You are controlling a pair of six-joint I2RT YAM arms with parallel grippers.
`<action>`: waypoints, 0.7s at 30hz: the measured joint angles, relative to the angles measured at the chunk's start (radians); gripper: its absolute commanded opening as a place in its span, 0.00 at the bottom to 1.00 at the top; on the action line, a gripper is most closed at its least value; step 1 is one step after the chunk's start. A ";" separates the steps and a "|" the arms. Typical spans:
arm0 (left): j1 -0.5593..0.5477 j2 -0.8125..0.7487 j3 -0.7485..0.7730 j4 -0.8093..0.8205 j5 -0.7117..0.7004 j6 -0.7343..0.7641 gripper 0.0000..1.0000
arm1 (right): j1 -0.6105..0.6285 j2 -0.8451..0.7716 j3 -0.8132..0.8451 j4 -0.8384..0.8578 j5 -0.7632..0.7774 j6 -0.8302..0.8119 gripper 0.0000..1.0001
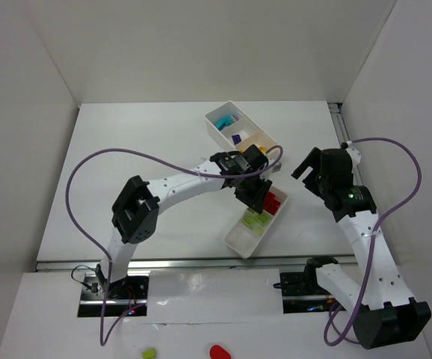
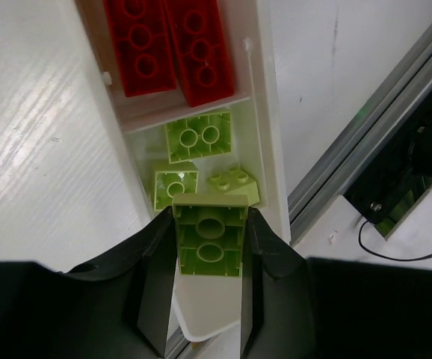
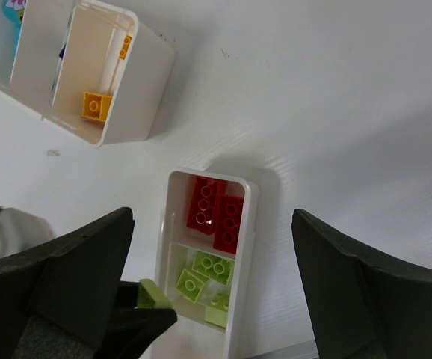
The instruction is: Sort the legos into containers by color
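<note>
We see the left gripper point(image 2: 210, 218) clamped on a lime green lego point(image 2: 210, 250), right over the lime compartment of the near container point(image 2: 268, 149). Three more lime legos point(image 2: 199, 136) lie in that compartment, and two red legos point(image 2: 137, 45) in the one next to it. The right gripper point(image 3: 212, 215) is spread wide, holding nothing, above the surface point(image 3: 335, 112). The far container point(image 3: 145, 97), well apart, has an orange-yellow lego point(image 3: 95, 105) in its end compartment.
</note>
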 measured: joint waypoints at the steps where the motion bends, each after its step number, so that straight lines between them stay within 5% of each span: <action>1: -0.005 0.013 0.006 -0.006 0.000 0.000 0.18 | 0.000 -0.001 0.000 0.000 0.001 0.000 0.93; 10: -0.019 0.082 0.025 -0.030 0.001 0.004 0.73 | 0.000 -0.011 0.000 -0.001 0.005 0.000 0.93; 21: -0.032 0.057 0.107 -0.102 -0.042 0.005 0.80 | 0.000 -0.011 0.003 -0.011 0.035 0.001 1.00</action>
